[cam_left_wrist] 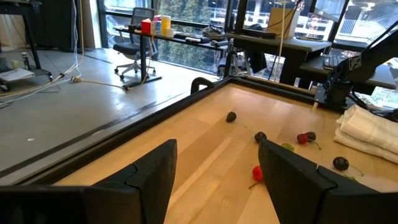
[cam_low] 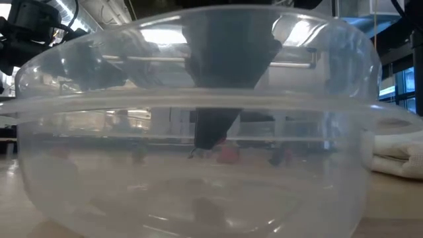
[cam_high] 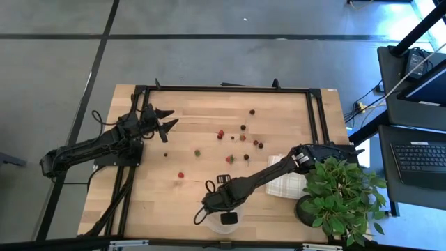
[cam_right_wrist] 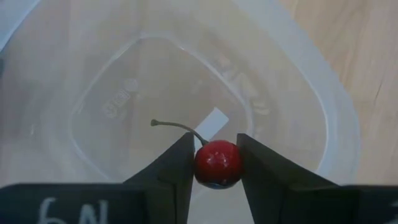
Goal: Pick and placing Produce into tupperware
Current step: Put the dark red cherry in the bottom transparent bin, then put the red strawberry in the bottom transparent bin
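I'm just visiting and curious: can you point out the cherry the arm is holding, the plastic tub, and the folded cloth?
red cherry (cam_right_wrist: pixel 218 163), right wrist view, its round body between the fingers.
plastic tub (cam_right_wrist: pixel 339 124), right wrist view, its rim.
folded cloth (cam_left_wrist: pixel 367 127), left wrist view, its top fold.

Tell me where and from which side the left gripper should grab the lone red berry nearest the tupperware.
Judged from the high view: grip the red berry across its round body, coming straight down from above. It lies alone on bare table, leaving finger room all around. The left gripper is open.
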`<state>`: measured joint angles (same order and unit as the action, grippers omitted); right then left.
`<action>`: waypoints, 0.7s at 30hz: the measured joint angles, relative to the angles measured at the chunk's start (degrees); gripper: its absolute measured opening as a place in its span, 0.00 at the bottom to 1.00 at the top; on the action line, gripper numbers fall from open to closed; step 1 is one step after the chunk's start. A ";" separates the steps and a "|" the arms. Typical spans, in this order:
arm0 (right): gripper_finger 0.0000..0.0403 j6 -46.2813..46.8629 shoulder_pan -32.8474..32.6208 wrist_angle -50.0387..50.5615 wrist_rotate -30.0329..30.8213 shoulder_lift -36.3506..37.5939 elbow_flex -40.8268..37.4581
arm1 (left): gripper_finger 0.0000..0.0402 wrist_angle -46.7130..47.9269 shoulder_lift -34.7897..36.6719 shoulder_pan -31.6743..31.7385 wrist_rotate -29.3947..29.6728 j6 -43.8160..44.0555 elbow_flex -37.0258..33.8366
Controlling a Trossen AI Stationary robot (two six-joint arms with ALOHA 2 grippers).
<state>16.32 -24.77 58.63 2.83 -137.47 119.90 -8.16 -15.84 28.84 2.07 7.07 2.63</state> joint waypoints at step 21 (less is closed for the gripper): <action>0.49 0.11 0.00 0.19 -0.04 0.28 0.00 | 0.55 0.00 0.00 0.00 0.00 0.00 0.00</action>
<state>16.43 -24.77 58.82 2.79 -137.19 119.90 -8.16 -15.84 28.84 2.07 7.07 2.63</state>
